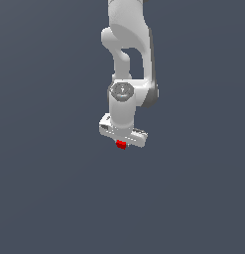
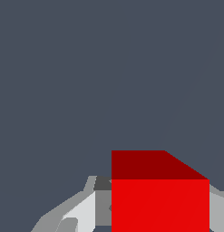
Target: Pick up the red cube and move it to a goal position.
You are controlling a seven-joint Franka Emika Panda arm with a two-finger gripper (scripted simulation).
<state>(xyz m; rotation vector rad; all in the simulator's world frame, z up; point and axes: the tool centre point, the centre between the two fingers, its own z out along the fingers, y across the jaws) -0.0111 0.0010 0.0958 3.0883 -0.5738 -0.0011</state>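
The white two-fingered gripper (image 1: 122, 144) hangs below its white cross bar, pointing straight down, and its fingers are closed against the small bright red plain-faced cube (image 1: 121, 145). In the exterior view the cube shows as a red spot just under the middle of the bar, much narrower than the bar itself, with the bar's two ends reaching out past it on either side.

In the wrist view the red cube (image 2: 159, 204) fills the space between the pale grey fingers (image 2: 81, 213): one finger lies flush along one vertical edge of the cube, and a sliver of the other finger shows at the opposite edge. The cube's lit face is bright red, its upper face darker red, and its edges look straight and square to the fingers.

Above the cube, the white jointed robot arm (image 1: 125, 54) rises out of the frame. Around the cube on all sides there is only flat dark blue-grey background (image 1: 44, 188), with open room in every direction.
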